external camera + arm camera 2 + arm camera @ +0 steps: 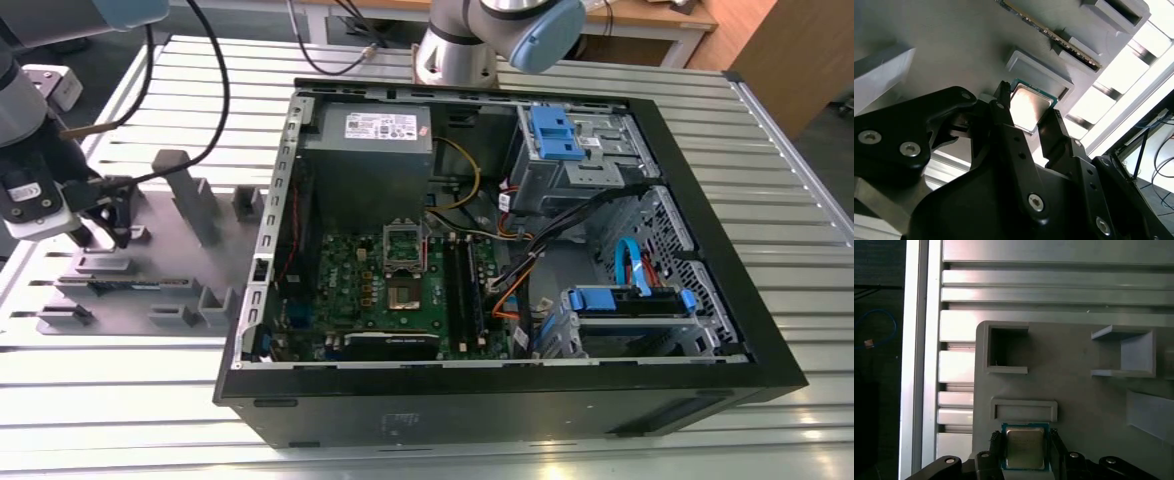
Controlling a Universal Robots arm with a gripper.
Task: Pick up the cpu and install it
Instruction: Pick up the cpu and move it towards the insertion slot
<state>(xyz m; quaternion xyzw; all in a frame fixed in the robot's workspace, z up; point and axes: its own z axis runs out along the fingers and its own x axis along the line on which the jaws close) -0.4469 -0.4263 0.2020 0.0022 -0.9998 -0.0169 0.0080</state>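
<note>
Black matte pincer [1025, 436] gripping square silver-topped cpu [1025, 449] just above grey plastic holder [1079, 400].

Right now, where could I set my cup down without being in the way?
Free: the slatted table below the PC case in the exterior view, and the slats on that view's right of the case. Crowded: the grey holder plate, where the hand is at the cpu, and inside the case.

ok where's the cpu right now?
In both wrist views the cpu is held between the gripper's fingers, just over the grey holder plate; that plate sits at the exterior view's left, beside the PC case.
</note>
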